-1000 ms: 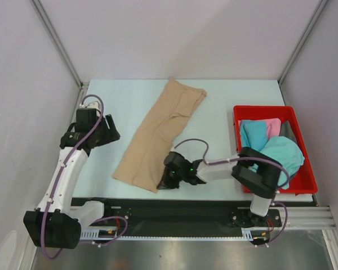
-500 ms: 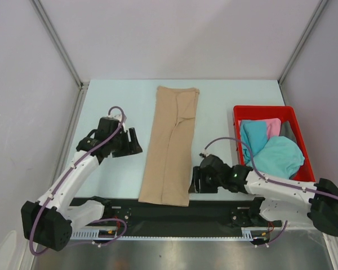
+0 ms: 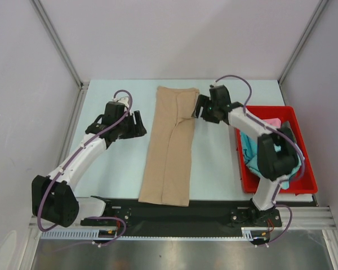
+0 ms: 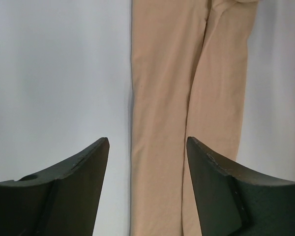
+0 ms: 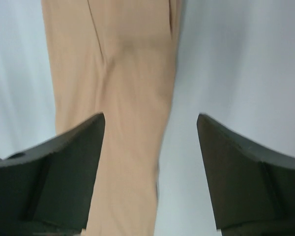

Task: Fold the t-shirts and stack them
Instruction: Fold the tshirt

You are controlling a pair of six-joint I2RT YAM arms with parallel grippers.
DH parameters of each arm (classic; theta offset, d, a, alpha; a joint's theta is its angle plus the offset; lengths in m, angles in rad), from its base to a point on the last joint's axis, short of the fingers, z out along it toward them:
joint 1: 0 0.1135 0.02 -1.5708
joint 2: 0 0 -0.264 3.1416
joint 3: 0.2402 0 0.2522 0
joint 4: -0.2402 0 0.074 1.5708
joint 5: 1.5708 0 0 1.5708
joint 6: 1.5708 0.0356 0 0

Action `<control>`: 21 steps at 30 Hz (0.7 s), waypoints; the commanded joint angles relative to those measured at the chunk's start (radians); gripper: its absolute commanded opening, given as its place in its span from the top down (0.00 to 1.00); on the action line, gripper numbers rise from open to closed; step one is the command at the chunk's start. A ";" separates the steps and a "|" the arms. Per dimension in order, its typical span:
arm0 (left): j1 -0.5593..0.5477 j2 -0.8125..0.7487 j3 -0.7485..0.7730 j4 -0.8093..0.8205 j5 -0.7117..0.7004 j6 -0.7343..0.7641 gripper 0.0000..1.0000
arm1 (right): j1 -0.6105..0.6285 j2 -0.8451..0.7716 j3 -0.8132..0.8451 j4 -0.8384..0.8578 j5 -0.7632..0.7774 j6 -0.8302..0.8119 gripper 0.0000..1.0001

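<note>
The tan t-shirt (image 3: 170, 146) lies folded into a long narrow strip down the middle of the table, running from the far side to the near edge. My left gripper (image 3: 142, 126) stands open just left of the strip's upper half. In the left wrist view the left gripper (image 4: 147, 139) has the tan t-shirt (image 4: 187, 73) below its spread fingers, nothing held. My right gripper (image 3: 196, 107) is open at the strip's far right edge. In the right wrist view the right gripper (image 5: 151, 115) hovers over the edge of the tan t-shirt (image 5: 123, 73). A teal t-shirt (image 3: 249, 147) and a pink t-shirt (image 3: 274, 121) lie in the bin.
A red plastic bin (image 3: 270, 108) stands at the right side of the table, partly covered by my right arm. Grey walls enclose the table on the left, back and right. A black rail runs along the near edge.
The right gripper opened, let go of the tan shirt's near end and swung to its far end. The shirt went from slanted to straight. The left gripper moved right, close to the shirt.
</note>
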 commanded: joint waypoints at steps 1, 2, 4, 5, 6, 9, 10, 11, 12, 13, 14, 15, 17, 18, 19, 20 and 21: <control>-0.006 -0.059 -0.033 0.046 0.025 0.022 0.30 | -0.055 0.166 0.209 0.070 -0.066 -0.090 0.21; -0.006 -0.068 -0.045 0.043 0.025 0.025 0.30 | -0.066 0.212 0.249 0.082 -0.076 -0.090 0.21; -0.006 -0.088 -0.078 0.034 0.037 0.028 0.30 | -0.088 0.330 0.358 0.125 -0.131 -0.062 0.28; -0.006 -0.095 -0.088 0.029 0.046 0.030 0.30 | -0.106 0.368 0.400 0.131 -0.141 -0.050 0.31; -0.006 -0.101 -0.107 0.029 0.054 0.028 0.30 | -0.111 0.401 0.438 0.133 -0.149 -0.035 0.34; -0.006 -0.122 -0.140 0.035 0.071 0.025 0.30 | -0.118 0.533 0.582 0.110 -0.144 -0.032 0.39; -0.006 -0.130 -0.145 0.035 0.069 0.027 0.30 | -0.120 0.582 0.651 0.107 -0.161 -0.032 0.41; -0.006 -0.130 -0.147 0.034 0.071 0.028 0.30 | -0.120 0.605 0.678 0.101 -0.164 -0.033 0.41; -0.006 -0.130 -0.150 0.033 0.068 0.028 0.30 | -0.122 0.623 0.702 0.099 -0.165 -0.033 0.41; -0.006 -0.130 -0.151 0.037 0.068 0.030 0.30 | -0.122 0.637 0.718 0.102 -0.156 -0.033 0.41; -0.006 -0.125 -0.150 0.038 0.066 0.036 0.30 | -0.120 0.663 0.742 0.107 -0.153 -0.032 0.41; -0.006 -0.121 -0.145 0.040 0.063 0.038 0.30 | -0.125 0.674 0.754 0.110 -0.150 -0.030 0.41; -0.006 -0.112 -0.137 0.041 0.062 0.041 0.30 | -0.129 0.703 0.780 0.113 -0.158 -0.025 0.41; -0.004 -0.101 -0.130 0.041 0.065 0.042 0.30 | -0.129 0.734 0.819 0.093 -0.156 -0.027 0.41; -0.006 -0.096 -0.128 0.041 0.069 0.042 0.30 | -0.132 0.749 0.839 0.082 -0.155 -0.027 0.41; -0.004 -0.092 -0.124 0.041 0.071 0.042 0.30 | -0.132 0.760 0.853 0.082 -0.161 -0.027 0.40; -0.006 -0.087 -0.119 0.040 0.071 0.042 0.30 | -0.134 0.781 0.866 0.096 -0.170 -0.028 0.41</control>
